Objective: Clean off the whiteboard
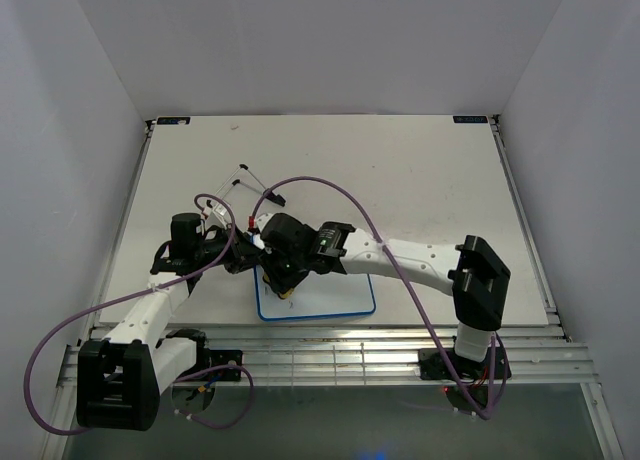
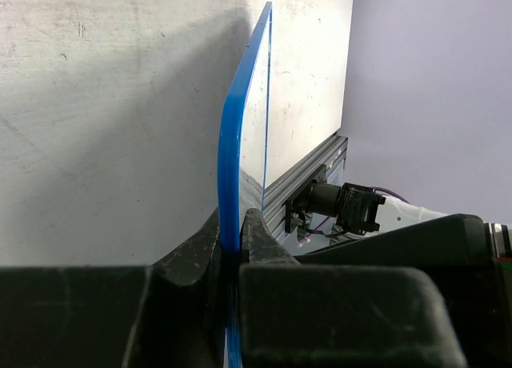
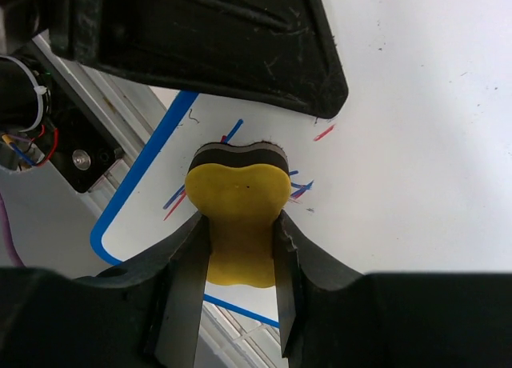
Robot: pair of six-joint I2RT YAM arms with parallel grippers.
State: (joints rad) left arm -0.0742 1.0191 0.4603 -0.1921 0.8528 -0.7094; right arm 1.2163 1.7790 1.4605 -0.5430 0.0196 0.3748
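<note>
The whiteboard (image 1: 330, 298) is held up near the table's front edge, white with a thin blue frame. My left gripper (image 2: 232, 232) is shut on its blue frame edge (image 2: 230, 144), at the board's left side in the top view (image 1: 245, 260). My right gripper (image 3: 240, 248) is shut on a small yellow eraser (image 3: 238, 200) with a black felt base, pressed on the board over red and blue scribbles (image 3: 308, 184). In the top view the right gripper (image 1: 285, 280) sits over the board's left part and hides part of the writing.
An aluminium rail (image 1: 330, 355) runs along the table's front edge just below the board. Thin black-and-white stick parts (image 1: 250, 185) lie on the table behind the arms. Purple cables (image 1: 340, 195) loop over both arms. White walls enclose the table.
</note>
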